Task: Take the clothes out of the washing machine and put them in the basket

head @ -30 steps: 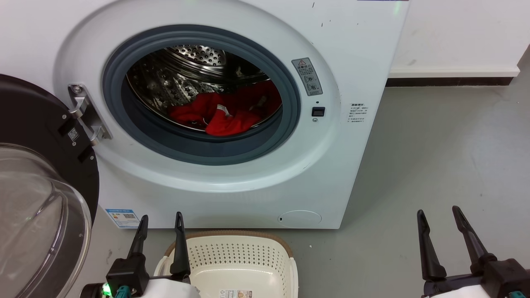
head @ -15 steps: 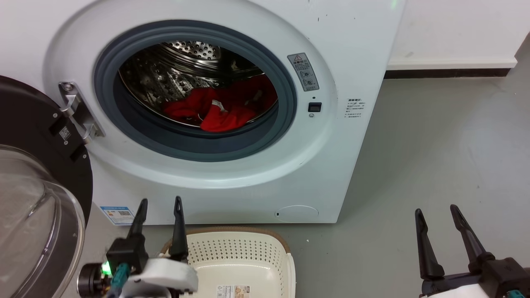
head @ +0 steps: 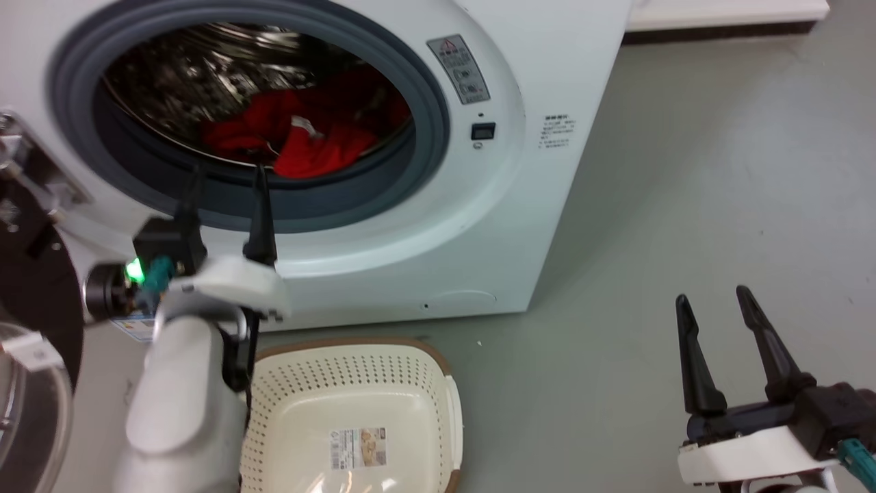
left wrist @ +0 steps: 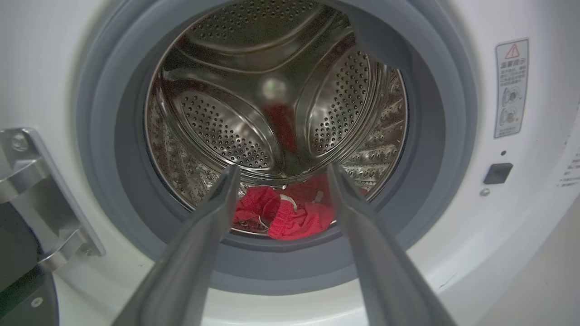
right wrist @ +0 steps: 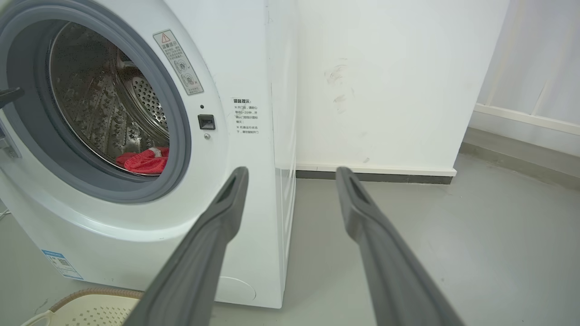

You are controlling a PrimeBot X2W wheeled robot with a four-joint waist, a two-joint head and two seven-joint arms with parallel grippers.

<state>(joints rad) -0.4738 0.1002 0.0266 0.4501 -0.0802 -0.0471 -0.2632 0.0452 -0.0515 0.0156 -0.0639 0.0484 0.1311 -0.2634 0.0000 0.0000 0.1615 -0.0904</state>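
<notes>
Left gripper (head: 227, 171) is up at the mouth of the washing machine (head: 534, 205), its two dark fingers spread wide and nothing held between them. In the head view its tips sit against the lower arc of the grey rubber ring (head: 428, 123); whether they touch it, I cannot tell. Looking along those fingers in the left wrist view, the clothes (left wrist: 290, 217) lie straight ahead and framed right between the tips, a crumpled red heap with a scrap of white trim, down on the floor of the perforated steel drum (left wrist: 217, 131), deeper in than the fingertips reach. The silver door hinge (left wrist: 27, 181) is off to this gripper's left, the warning sticker (left wrist: 511, 88) up to its right. Below the left wrist and a touch to the right sits the basket (head: 342, 373), cream and perforated with a brown rim, standing on the grey floor (head: 684, 171) just in front of the machine, a paper sticker (head: 358, 447) showing on its base. Over to the right gripper (head: 710, 294): it hangs low over bare floor, well apart from the machine, fingers parted and gripping nothing. From its wrist camera the open port is ahead and to the left, with the red heap visible inside, and the white wall (right wrist: 385, 90) stands dead ahead beyond the fingertips.
</notes>
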